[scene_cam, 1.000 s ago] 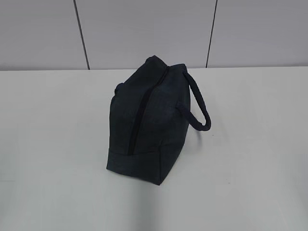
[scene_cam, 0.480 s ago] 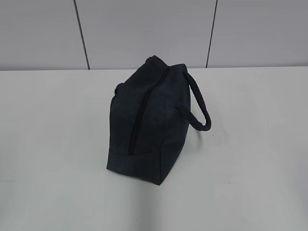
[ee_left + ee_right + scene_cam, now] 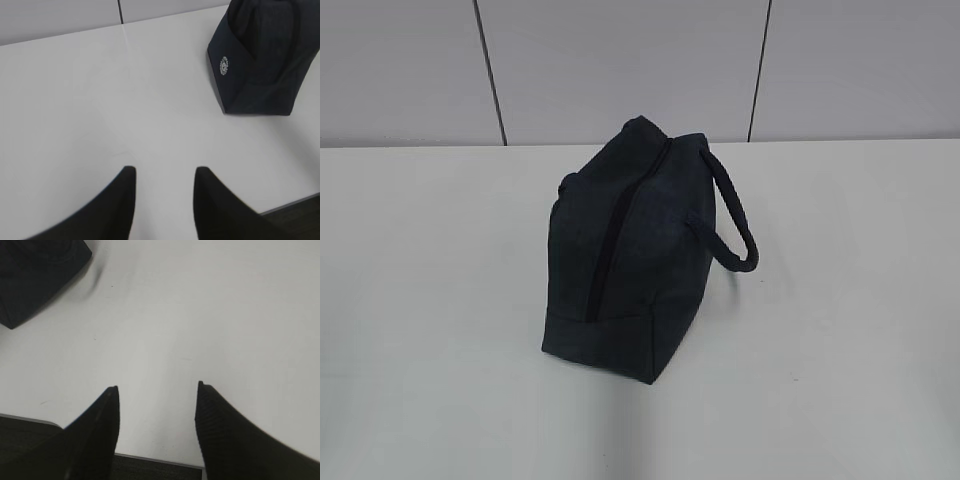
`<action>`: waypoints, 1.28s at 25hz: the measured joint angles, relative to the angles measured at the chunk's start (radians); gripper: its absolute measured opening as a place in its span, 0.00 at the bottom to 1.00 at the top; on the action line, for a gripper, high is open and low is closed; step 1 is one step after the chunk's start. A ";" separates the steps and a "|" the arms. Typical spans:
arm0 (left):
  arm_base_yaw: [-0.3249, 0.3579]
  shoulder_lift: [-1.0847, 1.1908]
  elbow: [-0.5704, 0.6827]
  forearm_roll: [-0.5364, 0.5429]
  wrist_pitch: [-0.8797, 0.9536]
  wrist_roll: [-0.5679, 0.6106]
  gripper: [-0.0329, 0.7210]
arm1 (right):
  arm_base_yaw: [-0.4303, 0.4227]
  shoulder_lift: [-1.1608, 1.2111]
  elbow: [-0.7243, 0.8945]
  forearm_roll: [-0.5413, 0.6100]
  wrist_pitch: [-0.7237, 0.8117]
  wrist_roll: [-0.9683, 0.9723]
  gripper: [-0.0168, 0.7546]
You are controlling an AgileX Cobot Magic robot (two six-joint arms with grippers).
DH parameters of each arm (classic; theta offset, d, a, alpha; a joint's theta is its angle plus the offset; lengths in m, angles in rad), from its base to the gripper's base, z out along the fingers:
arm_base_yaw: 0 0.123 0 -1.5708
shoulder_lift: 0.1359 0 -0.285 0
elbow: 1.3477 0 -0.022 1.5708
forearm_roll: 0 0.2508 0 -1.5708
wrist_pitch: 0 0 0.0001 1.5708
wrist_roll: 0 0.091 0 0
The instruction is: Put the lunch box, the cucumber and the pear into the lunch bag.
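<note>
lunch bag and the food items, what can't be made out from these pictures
- Lunch bag contents: exterior view, zipper looks shut, the fabric hides the inside.
- Lunch box, cucumber, pear: in no view; in the bag or off frame, cannot tell.
- Zipper pull: not made out against the dark fabric.
- Bag in the right wrist view: cut off by the top left edge.
- Logo: left wrist view, too small to read.

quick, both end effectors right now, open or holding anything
left end effector: open, empty, over bare table
right end effector: open, empty, lunch bag off to its side
</note>
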 joint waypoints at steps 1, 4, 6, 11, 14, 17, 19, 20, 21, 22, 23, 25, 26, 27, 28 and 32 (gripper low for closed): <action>0.015 0.000 0.000 0.000 0.000 0.000 0.35 | -0.021 0.000 0.000 0.000 0.000 0.000 0.53; 0.057 0.000 0.000 0.000 0.000 0.000 0.35 | -0.089 0.000 0.000 0.000 0.000 0.000 0.53; 0.078 0.000 0.000 0.000 0.000 0.000 0.35 | -0.138 0.000 0.000 0.000 0.000 0.000 0.53; 0.094 0.000 0.000 0.000 0.000 0.000 0.35 | -0.206 0.000 0.000 0.000 0.000 0.000 0.53; 0.101 0.000 0.000 0.000 0.000 0.000 0.35 | -0.216 0.000 0.000 0.000 0.000 0.000 0.53; 0.114 0.000 0.000 0.000 0.000 0.000 0.35 | -0.217 0.000 0.000 0.000 0.000 0.000 0.53; 0.117 0.000 0.000 0.000 0.000 0.000 0.35 | -0.217 0.000 0.000 0.000 0.000 0.000 0.53; 0.117 0.000 0.000 0.000 0.000 0.000 0.35 | -0.217 0.000 0.000 0.000 0.000 0.000 0.53; 0.117 0.000 0.000 0.000 0.000 0.000 0.35 | -0.217 0.000 0.000 0.000 0.000 0.000 0.53; 0.117 0.000 0.000 0.000 0.000 0.000 0.35 | -0.217 0.000 0.000 0.000 0.000 0.000 0.53; 0.117 0.000 0.000 0.000 0.000 0.000 0.35 | -0.217 0.000 0.000 0.000 0.000 0.000 0.53; 0.117 0.000 0.000 0.000 0.000 0.000 0.35 | -0.217 0.000 0.000 0.000 0.000 0.000 0.53; 0.117 0.000 0.000 0.000 0.000 0.000 0.35 | -0.217 0.000 0.000 0.000 0.000 0.000 0.53; 0.117 0.000 0.000 0.000 0.000 0.000 0.35 | -0.217 0.000 0.000 0.000 0.000 0.000 0.53; 0.117 0.000 0.000 0.000 0.000 0.000 0.35 | -0.217 0.000 0.000 0.000 0.000 0.000 0.53; 0.117 0.000 0.000 0.000 0.000 0.000 0.35 | -0.217 0.000 0.000 0.000 0.000 0.000 0.53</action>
